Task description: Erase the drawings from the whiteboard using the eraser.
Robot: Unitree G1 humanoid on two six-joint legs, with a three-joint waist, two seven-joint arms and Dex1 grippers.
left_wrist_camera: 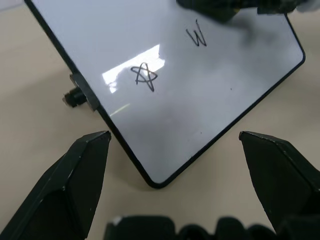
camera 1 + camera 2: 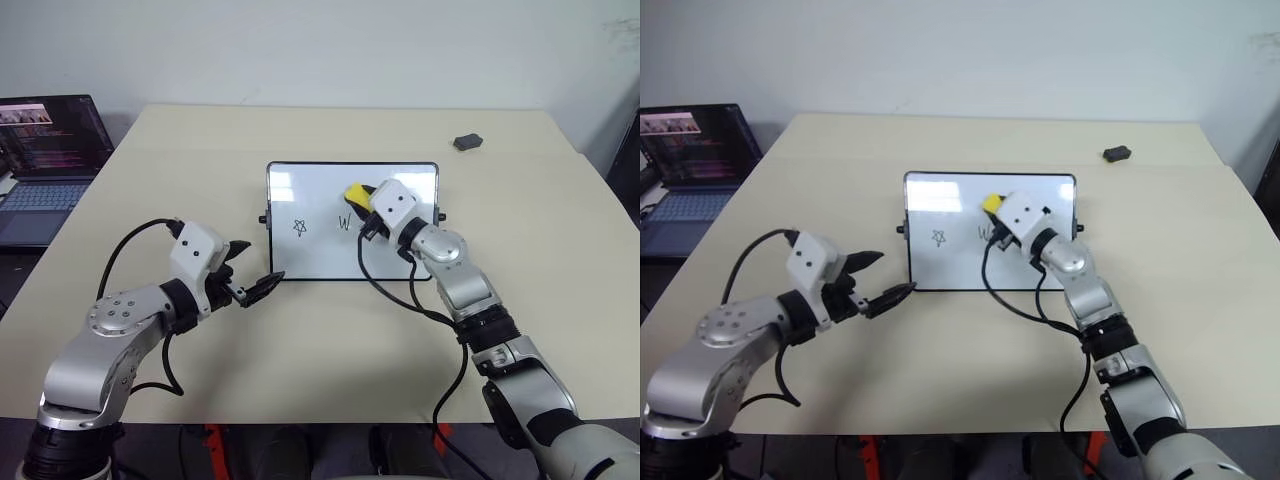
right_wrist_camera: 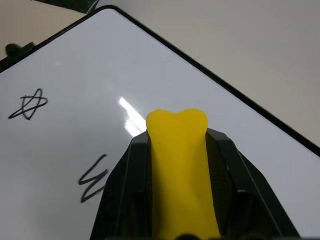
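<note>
The eraser [image 3: 177, 165] is clamped between the right fingers [image 3: 235, 175] above the whiteboard [image 1: 210, 105]; left fingers [image 1: 75, 180] are spread wide. An unsteadied board could be pushed along the worktop [image 2: 300, 380].

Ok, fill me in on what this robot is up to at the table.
It is set to wipe a whiteboard. The right gripper is shut on the yellow eraser, held over the board beside the W. The star and the W are unerased; a third mark cannot be made out behind the arm. The left gripper is open, near the board's front left corner.
</note>
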